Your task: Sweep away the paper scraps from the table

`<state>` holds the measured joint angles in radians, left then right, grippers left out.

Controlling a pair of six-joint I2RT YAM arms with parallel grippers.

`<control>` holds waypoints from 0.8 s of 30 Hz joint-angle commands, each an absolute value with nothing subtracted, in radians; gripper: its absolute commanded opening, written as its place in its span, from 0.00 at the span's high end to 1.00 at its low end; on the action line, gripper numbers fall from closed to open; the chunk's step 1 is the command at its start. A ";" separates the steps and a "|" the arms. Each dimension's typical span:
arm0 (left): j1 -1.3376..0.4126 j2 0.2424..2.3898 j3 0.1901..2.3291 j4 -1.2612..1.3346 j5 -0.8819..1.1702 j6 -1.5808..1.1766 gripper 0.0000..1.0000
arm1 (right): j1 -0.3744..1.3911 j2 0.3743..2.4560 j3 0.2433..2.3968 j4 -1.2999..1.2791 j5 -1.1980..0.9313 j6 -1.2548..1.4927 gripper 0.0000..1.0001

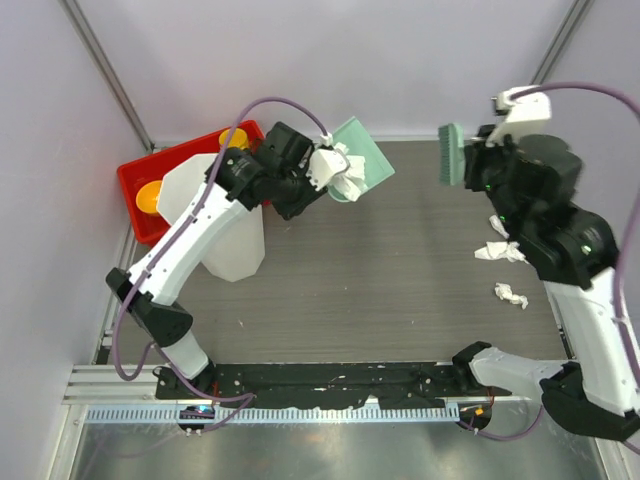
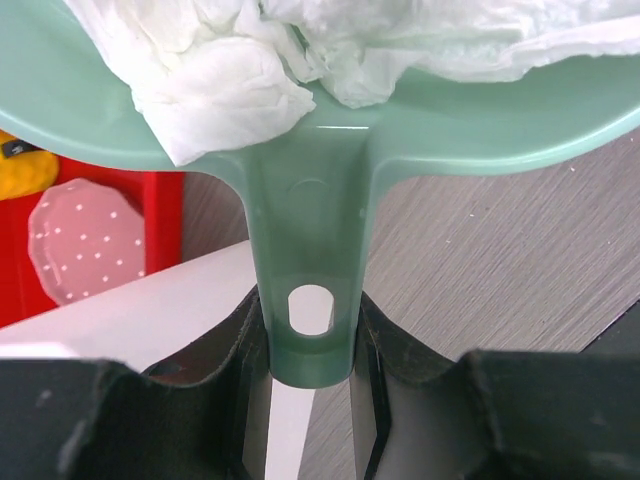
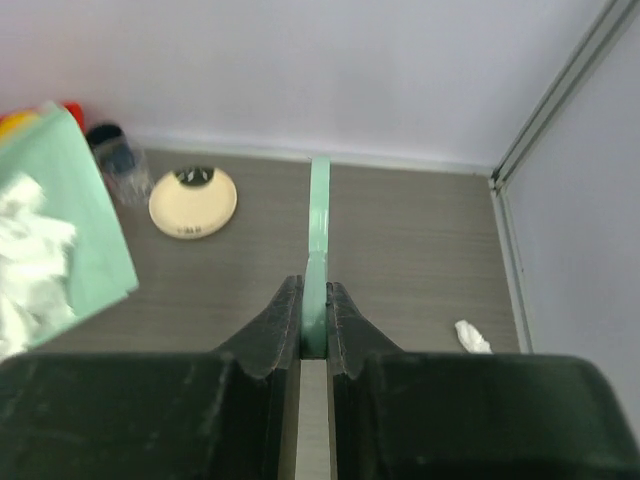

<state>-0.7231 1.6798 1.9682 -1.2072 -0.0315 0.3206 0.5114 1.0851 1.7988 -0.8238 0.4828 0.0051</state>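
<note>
Top external, left gripper (image 1: 312,172) clamps green dustpan (image 1: 370,150) holding paper scraps (image 1: 345,175), right gripper (image 1: 478,160) clamps brush (image 1: 452,153).

Crumpled paper scraps (image 2: 220,90), glossy plastic dustpan (image 2: 310,220), matt wood-grain table (image 2: 500,260)

The dustpan (image 1: 365,150) is mint green, and the brush (image 1: 452,153) is the same mint green. The paper scraps (image 1: 510,294) are plain white. The table (image 1: 400,270) is grey-brown, with fine horizontal wood-grain streaks. The tray (image 1: 135,176) is bright red, and in it a round pink thing (image 2: 85,240) carries small white dots. The plate (image 3: 175,215) is cream with a dark spot. My fingers (image 3: 262,335) are black, and my cables (image 1: 283,99) are purple.
</note>
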 commanded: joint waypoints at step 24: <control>-0.005 1.316 1.938 -1.362 -0.245 0.619 1.00 | 0.512 1.167 1.586 -0.735 0.288 -0.002 0.99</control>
